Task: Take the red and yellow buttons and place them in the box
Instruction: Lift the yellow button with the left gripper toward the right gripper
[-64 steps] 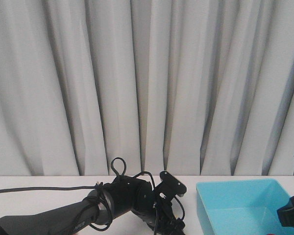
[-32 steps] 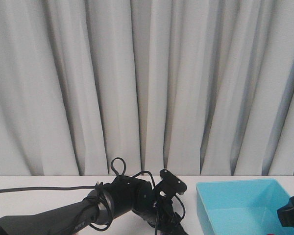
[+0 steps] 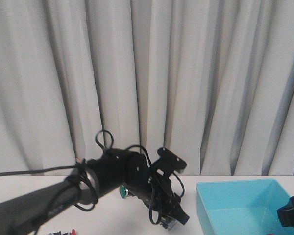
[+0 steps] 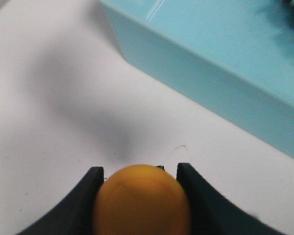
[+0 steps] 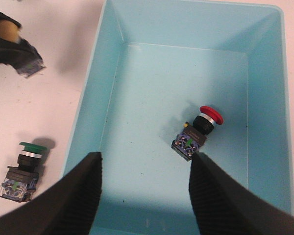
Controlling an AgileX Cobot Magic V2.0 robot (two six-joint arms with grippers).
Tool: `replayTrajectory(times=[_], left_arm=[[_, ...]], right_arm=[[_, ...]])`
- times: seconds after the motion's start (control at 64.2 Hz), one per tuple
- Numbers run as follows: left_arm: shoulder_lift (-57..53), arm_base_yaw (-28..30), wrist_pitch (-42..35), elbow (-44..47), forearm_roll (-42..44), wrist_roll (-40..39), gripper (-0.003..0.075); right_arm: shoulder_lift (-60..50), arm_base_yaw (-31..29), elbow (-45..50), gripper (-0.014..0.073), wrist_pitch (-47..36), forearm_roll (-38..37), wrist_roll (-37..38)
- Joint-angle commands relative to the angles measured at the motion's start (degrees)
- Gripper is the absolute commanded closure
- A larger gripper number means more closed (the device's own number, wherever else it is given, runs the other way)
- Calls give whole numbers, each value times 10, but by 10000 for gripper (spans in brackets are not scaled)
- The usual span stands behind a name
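Note:
The yellow button (image 4: pixel 142 203) is held off the table, its cap filling the gap between the fingers of my left gripper (image 4: pixel 139 170), which is shut on it. In the front view that gripper (image 3: pixel 174 219) hangs just left of the turquoise box (image 3: pixel 237 208). In the right wrist view the red button (image 5: pixel 200 128) lies on its side on the floor of the box (image 5: pixel 112 78). My right gripper (image 5: pixel 144 160) stands open above the box with nothing between its fingers. The held yellow button (image 5: pixel 20 55) shows at that view's corner, outside the box.
A green-capped button (image 5: pixel 23 167) lies on the white table beside the box's outer wall, and another shows behind the left arm (image 3: pixel 122 190). A grey curtain closes off the back. A cable (image 3: pixel 29 171) trails from the left arm.
The left arm has risen from the table with the yellow button in its gripper, uncovering the green button behind it. The right gripper has not moved.

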Motion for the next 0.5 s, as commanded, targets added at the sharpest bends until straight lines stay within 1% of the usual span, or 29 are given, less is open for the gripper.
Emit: replayTrajectory(times=[0.0, 0.109, 0.312, 0.483], left_arm=[[-80, 0, -2, 6, -9, -13, 514], [-132, 0, -24, 71, -9, -13, 514], [-263, 0, -126, 242, -9, -8, 514], [-365, 0, -174, 383, -9, 3, 514]], right_arm=[[-14, -2, -14, 200, -25, 9, -1], [-14, -2, -14, 200, -25, 9, -1], [-14, -2, -14, 200, -27, 13, -1], [-14, -2, -14, 200, -32, 13, -1]])
